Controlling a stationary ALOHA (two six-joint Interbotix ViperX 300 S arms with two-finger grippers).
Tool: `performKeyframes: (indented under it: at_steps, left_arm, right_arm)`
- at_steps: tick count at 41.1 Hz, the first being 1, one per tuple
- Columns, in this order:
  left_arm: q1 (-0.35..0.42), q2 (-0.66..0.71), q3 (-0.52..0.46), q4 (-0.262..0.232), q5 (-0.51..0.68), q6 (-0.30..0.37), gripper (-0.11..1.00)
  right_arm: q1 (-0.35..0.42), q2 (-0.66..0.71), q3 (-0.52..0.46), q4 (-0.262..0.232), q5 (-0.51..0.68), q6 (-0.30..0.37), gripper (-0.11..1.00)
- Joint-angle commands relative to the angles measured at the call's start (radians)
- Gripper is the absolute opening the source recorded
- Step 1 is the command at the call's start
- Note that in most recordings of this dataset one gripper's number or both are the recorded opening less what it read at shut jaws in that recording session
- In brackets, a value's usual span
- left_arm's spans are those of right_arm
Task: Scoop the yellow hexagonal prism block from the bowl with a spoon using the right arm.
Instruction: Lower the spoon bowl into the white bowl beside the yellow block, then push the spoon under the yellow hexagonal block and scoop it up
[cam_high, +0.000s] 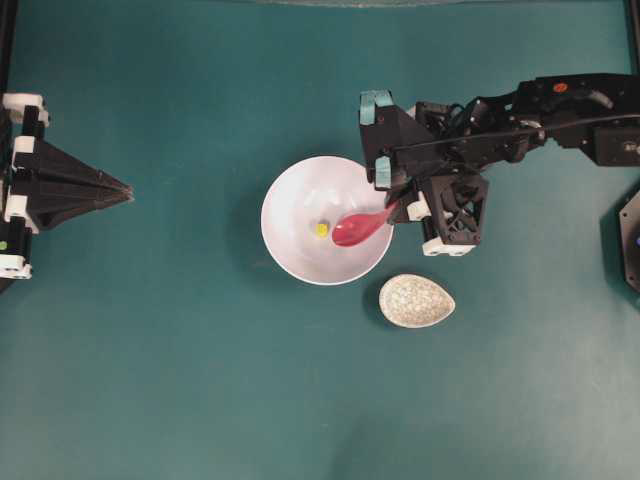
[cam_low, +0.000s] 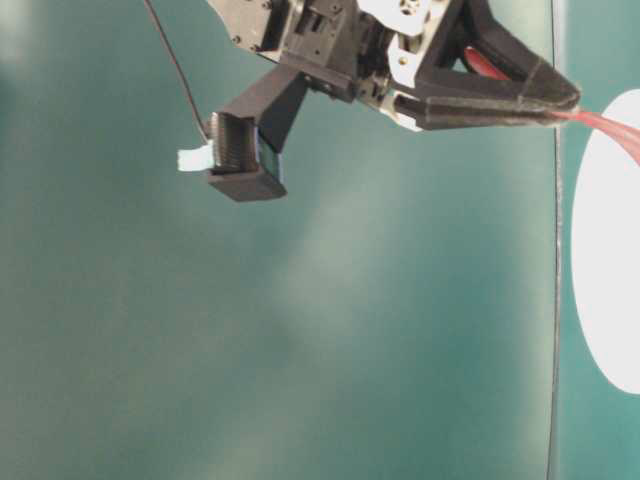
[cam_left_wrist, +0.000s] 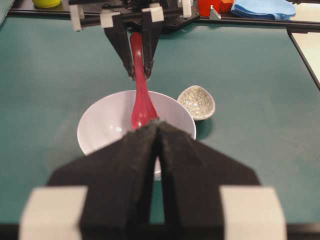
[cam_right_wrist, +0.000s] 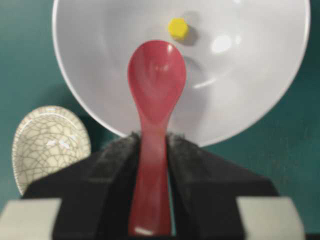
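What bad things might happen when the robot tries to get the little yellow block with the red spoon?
The yellow block is tiny and sits just past the spoon tip, so the spoon may push it away instead of scooping it. The right gripper holds only the smooth handle, so the spoon might twist. Pushing could slide the bowl towards the speckled dish.

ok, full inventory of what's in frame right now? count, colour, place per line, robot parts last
bowl: 1, plain white, middle of the teal table.
yellow hexagonal prism block: 1, bright yellow, on the bowl's floor, just off the spoon's tip.
spoon: 1, glossy red-pink, handle clamped in the right gripper, scoop inside the bowl.
speckled dish: 1, beige with crackle pattern, egg-shaped, on the table beside the bowl, nearer the right arm.
table: 1, teal surface.
left gripper: 1, black, shut and holding nothing, at the left edge, away from the bowl.
right gripper: 1, black with white clips, at the bowl's rim, shut on the spoon.
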Motion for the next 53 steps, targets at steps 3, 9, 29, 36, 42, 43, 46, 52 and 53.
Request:
performKeyframes:
  at_steps: [3,9,29,36,42,43,46,52,53]
  left_arm:
    - [0.000,0.008,-0.026,0.002,-0.012,0.002,-0.01]
    - [0.000,0.008,-0.026,0.003,-0.012,0.005,-0.01]
    - [0.000,0.008,-0.026,0.002,-0.012,0.006,-0.01]
    - [0.000,0.008,-0.025,0.003,-0.012,0.006,-0.01]
    - [0.000,0.008,-0.026,0.002,-0.012,0.006,-0.01]
    - [0.000,0.008,-0.025,0.003,-0.012,0.006,-0.01]
    - [0.000,0.008,-0.026,0.002,-0.012,0.006,-0.01]
    - [0.000,0.008,-0.026,0.002,-0.012,0.006,-0.01]
    - [0.000,0.008,-0.026,0.003,-0.012,0.006,-0.01]
  right_arm:
    - [-0.006,0.000,-0.028,-0.002,-0.006,0.002,0.24]
    - [-0.006,0.015,-0.034,-0.002,-0.014,0.002,0.24]
    - [-0.006,0.072,-0.086,-0.002,-0.038,0.002,0.24]
    - [-0.006,0.084,-0.103,-0.002,-0.061,0.002,0.24]
    - [-0.006,0.091,-0.114,0.000,-0.101,0.002,0.24]
    - [-0.006,0.091,-0.115,0.002,-0.106,0.002,0.24]
    - [-0.006,0.092,-0.115,0.005,-0.118,0.002,0.24]
    - [-0.006,0.091,-0.117,0.014,-0.132,0.003,0.24]
    - [-0.006,0.091,-0.115,0.015,-0.133,0.003,0.24]
